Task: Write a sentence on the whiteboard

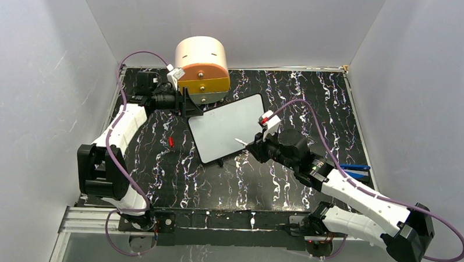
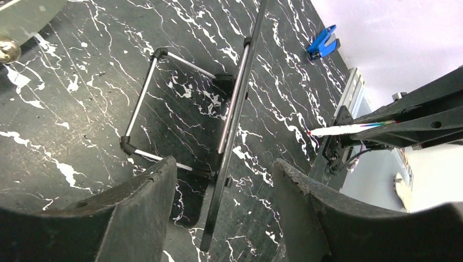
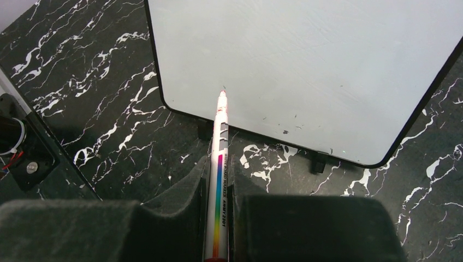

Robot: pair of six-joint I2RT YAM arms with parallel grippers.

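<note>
Now, whiteboard: tilted back on its stand near the middle of the table, turned at a slant, its far-left corner near the round drawer unit.
Board face: plain white, with a few small dark specks near the lower edge.
Left gripper: at the board's far-left edge, fingers fairly wide apart, the thin black rim running between them with a gap on each side; nothing gripped.
Right gripper: closed tight on the marker, at the board's near-right side.
Marker: white barrel with a rainbow stripe, red tip aimed at the lower face; the left wrist view shows the tip apart from the board.
Stand: thin metal frame behind the board, resting on the table.
Small red piece: on the table left of the board.
Blue object: near the right edge, well apart.
</note>
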